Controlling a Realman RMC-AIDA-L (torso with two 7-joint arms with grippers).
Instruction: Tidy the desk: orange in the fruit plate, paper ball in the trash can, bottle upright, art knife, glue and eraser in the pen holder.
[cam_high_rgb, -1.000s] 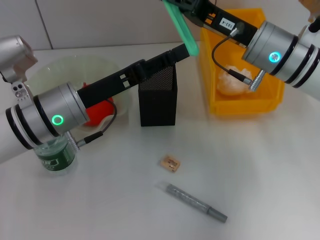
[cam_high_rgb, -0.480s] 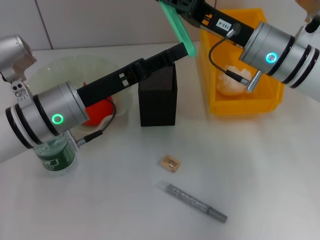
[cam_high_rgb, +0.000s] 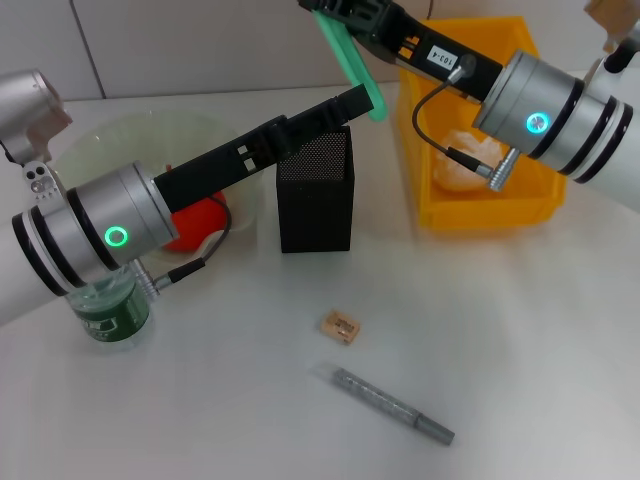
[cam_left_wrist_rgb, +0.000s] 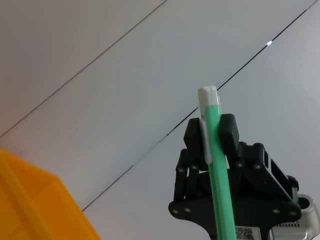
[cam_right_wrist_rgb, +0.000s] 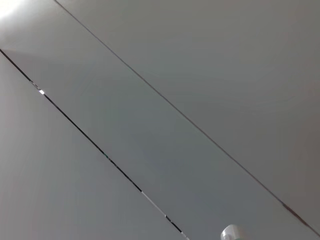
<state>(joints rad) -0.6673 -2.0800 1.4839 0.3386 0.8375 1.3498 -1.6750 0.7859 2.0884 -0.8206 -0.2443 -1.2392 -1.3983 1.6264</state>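
Green art knife up high over the pen holder, pinched in the right gripper.

Far lower left of the head view, the bottle (cam_high_rgb: 108, 312) stands upright under the left arm's silver wrist; just above it the orange (cam_high_rgb: 196, 222) sits in the fruit plate (cam_high_rgb: 100, 145). The left gripper (cam_high_rgb: 345, 108) stretches to the pen holder (cam_high_rgb: 316, 190) at centre, and I cannot tell how its fingers stand. Below centre lie the eraser (cam_high_rgb: 340, 327) and a grey pen (cam_high_rgb: 392, 404) on the table (cam_high_rgb: 520, 350). At the top, the right gripper (cam_high_rgb: 345, 20) clamps the art knife (cam_high_rgb: 350, 60), tilted. Right again, the paper ball (cam_high_rgb: 462, 170) rests inside the trash can (cam_high_rgb: 500, 215). The left wrist view alone shows that clamp: black fingers (cam_left_wrist_rgb: 227, 132) either side of the knife. The right wrist view shows only wall and a small white tip at the bottom edge.
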